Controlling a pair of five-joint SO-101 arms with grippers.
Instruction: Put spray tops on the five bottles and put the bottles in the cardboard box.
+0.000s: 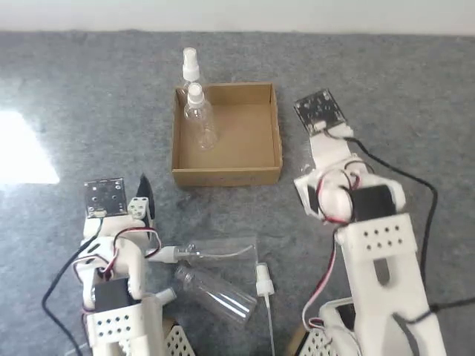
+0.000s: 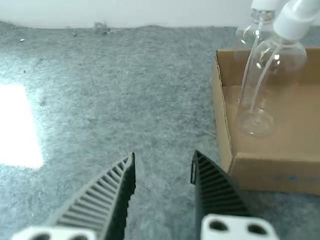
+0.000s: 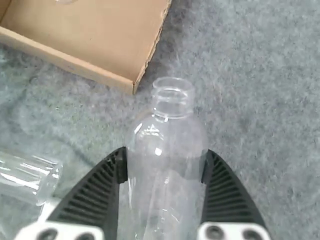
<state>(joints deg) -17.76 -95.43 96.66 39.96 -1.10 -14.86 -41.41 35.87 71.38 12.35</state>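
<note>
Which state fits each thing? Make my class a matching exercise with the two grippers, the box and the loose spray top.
Things:
1. left gripper
2. right gripper
3. box
4. loose spray top

States:
a. holds two upright bottles
b. lies on the table, fitted to nothing
c. open, holding nothing
d. shut on a topless bottle

Pairs: 1-c, 2-d, 3-a, 4-b

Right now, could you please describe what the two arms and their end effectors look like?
Both the left arm and right arm are white plastic shells with black servo blocks, rows of round holes, and red, black and white wires. The left end effector and right end effector have black ribbed fingers on white mounts.
</note>
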